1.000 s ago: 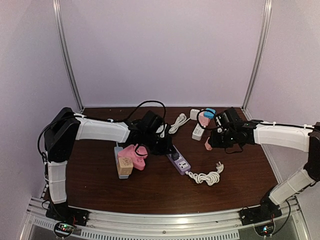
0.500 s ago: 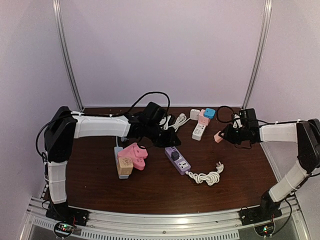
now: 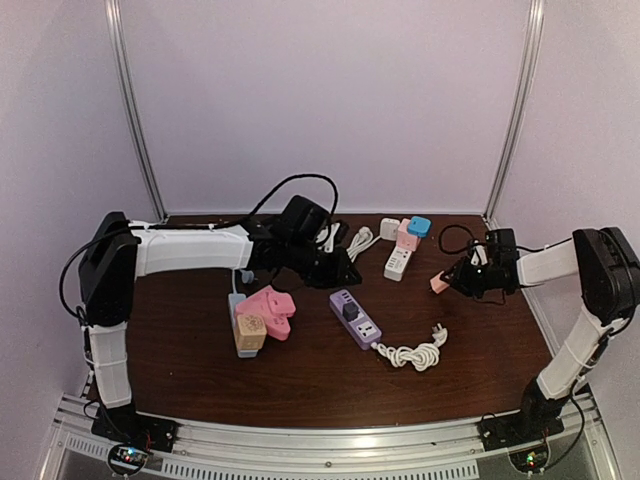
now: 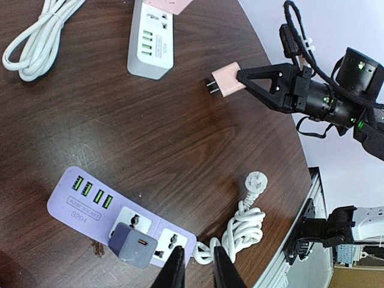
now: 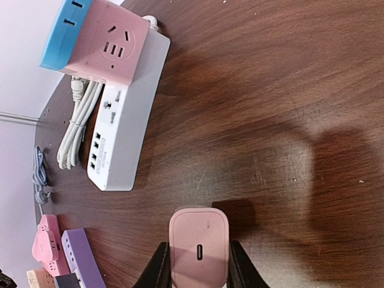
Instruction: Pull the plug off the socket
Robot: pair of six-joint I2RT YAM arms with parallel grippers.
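The pink plug (image 5: 199,243) is clamped between my right gripper's (image 5: 198,247) fingers and hangs just above the table, right of centre (image 3: 438,283), its prongs pointing left (image 4: 227,80). It is well clear of the purple socket strip (image 3: 355,318), which lies in the middle of the table. A grey charger (image 4: 133,244) still sits in one of that strip's sockets (image 4: 90,195). My left gripper (image 4: 198,249) hovers near the strip, fingers slightly apart with nothing between them; in the top view it is behind the strip (image 3: 340,272).
A white power strip (image 3: 397,262) with a pink and blue cube adapter (image 3: 412,232) lies at the back. The purple strip's coiled white cord (image 3: 412,352) lies at front right. Pink adapters (image 3: 265,310) sit on a strip at left. Another white cable (image 3: 358,243) lies behind.
My right gripper has carried the pink plug to the right, away from the purple strip. My left gripper has lifted back off the strip and its fingers have parted a little.
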